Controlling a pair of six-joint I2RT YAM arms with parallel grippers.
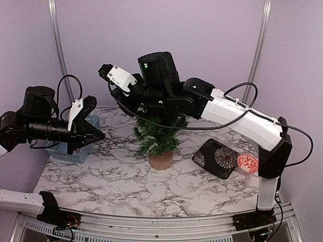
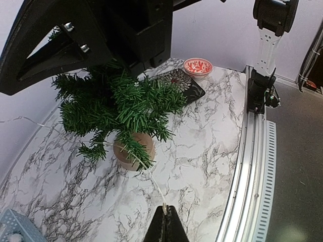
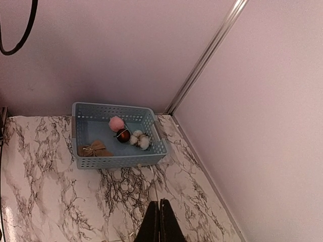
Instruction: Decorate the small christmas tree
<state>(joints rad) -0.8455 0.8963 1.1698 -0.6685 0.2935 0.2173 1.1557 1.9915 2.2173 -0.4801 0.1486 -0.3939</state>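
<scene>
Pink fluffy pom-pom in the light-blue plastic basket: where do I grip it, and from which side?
Take the pink fluffy pom-pom across its round middle, coming straight down from above: the walls of the light-blue plastic basket block side approaches. A dark round bauble lies right by its near side in the right wrist view, so probably close the fingers along the back wall, not toward the bauble.

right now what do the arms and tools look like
The left arm is mostly black; the right arm has white link covers, black joints, a green light. The left tool and right tool have black pointed fingers, white side plates. Black cables loop off both.
</scene>
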